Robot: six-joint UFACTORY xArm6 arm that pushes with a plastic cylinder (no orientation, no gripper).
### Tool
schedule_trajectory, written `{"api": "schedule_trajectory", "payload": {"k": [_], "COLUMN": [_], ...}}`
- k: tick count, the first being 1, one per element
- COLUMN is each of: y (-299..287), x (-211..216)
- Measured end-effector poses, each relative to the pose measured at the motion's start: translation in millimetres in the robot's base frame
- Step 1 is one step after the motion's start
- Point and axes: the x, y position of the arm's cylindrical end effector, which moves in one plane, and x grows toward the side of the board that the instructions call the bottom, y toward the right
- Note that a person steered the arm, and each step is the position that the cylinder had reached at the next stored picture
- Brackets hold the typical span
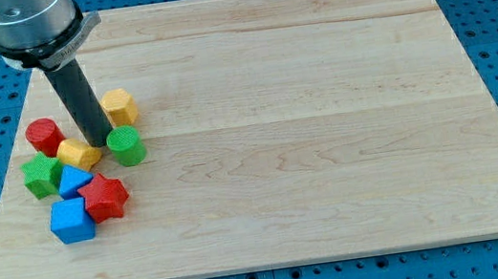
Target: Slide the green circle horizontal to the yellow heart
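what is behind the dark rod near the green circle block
My tip ends just left of the green circle block, between it and the yellow heart block. The rod covers bare wooden board and perhaps the edge of the yellow hexagon block; nothing else shows.

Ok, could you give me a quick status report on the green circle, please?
My tip down at green circle's left edge, beside yellow heart. Circle already about level with heart. Yellow hexagon just above circle; nothing to its right.
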Motion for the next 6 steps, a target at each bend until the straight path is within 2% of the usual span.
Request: {"api": "schedule_trajectory", "payload": {"k": [1,2,3,4,5,6], "y": [0,38,105,134,187,258], "x": [19,27,29,41,48,39]}}
